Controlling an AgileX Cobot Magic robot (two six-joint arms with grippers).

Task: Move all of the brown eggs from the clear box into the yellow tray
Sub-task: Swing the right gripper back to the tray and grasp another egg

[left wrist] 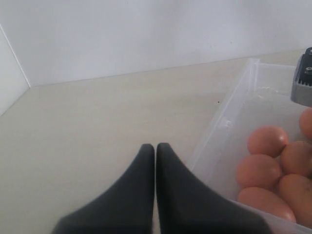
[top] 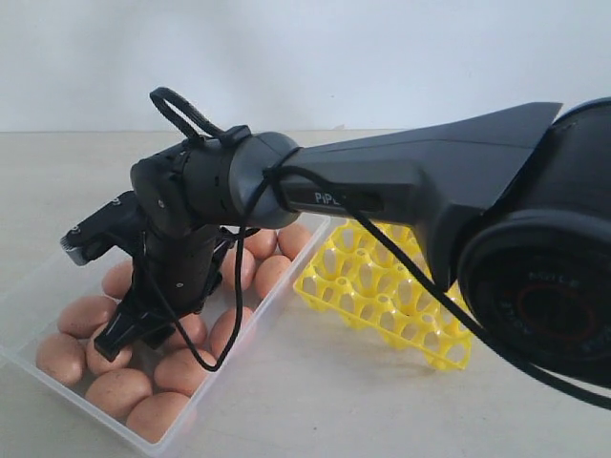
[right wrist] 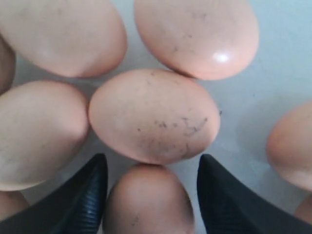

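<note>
Several brown eggs (top: 119, 391) lie in the clear box (top: 29, 296) at the lower left. My right arm reaches across the middle, and its gripper (top: 129, 329) hangs low over the eggs. In the right wrist view that gripper (right wrist: 152, 161) is open, with one fingertip on each side of a brown egg (right wrist: 148, 202); a speckled egg (right wrist: 153, 114) lies just beyond it. The yellow tray (top: 382, 296) stands right of the box, its visible cups empty and its far part hidden behind the arm. My left gripper (left wrist: 155, 146) is shut on nothing, just outside the box wall (left wrist: 229, 122), with eggs (left wrist: 267, 140) behind that wall.
The pale tabletop (top: 315, 401) runs in front of the box and tray. A white wall (top: 286, 57) stands behind. The right arm's bulky dark body (top: 535, 267) fills the right side of the exterior view, and a loose black cable (top: 205, 358) hangs from its wrist over the eggs.
</note>
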